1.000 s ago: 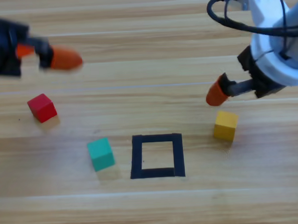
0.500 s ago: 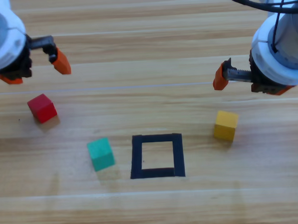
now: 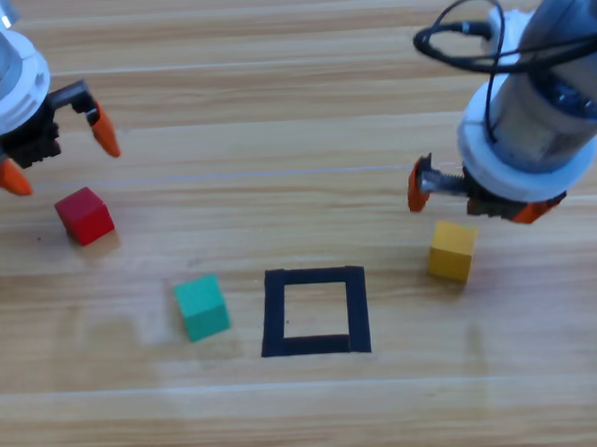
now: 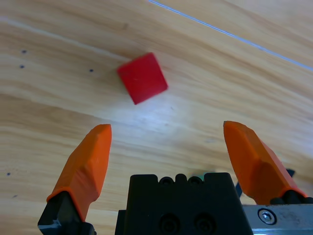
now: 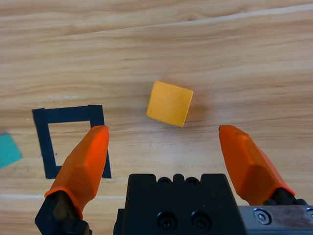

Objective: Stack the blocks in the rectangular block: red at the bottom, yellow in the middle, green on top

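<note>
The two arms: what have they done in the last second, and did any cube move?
Both swung to point down at the table. The left hand hangs open beside the red cube; the right hand, open, hangs above the yellow cube. Nothing was grasped. All cubes and the tape frame stayed put.

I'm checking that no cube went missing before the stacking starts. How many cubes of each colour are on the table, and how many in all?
Red cube: 1
Yellow cube: 1
Green cube: 1
Total: 3 cubes, all lying outside the black tape frame, none stacked.
</note>
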### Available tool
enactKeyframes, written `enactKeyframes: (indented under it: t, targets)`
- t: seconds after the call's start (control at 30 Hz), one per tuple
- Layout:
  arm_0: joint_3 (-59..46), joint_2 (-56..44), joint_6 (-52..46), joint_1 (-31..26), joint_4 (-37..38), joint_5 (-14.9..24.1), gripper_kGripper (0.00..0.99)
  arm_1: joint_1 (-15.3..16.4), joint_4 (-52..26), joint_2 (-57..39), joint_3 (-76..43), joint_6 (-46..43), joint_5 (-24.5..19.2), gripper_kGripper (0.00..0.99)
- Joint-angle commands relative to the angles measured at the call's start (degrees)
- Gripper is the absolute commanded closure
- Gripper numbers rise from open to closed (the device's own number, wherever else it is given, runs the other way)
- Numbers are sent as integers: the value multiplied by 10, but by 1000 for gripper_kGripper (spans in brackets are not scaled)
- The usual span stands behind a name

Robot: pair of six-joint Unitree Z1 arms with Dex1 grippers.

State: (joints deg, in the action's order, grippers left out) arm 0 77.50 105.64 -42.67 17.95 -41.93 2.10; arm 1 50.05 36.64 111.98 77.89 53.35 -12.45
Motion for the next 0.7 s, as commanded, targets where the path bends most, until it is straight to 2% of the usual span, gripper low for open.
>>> enactKeyframes:
  t: [0.03,0.43,0.7]
  targets:
    - [50,69,-36,-8,-47,33,14,-7,10,49,8,21,-12,5]
    - [82,101,-196,24,-100,39,11,-34,10,120,36,47,-3,10]
    - [110,141,-260,26,-128,48,14,-51,9,140,47,48,-1,42]
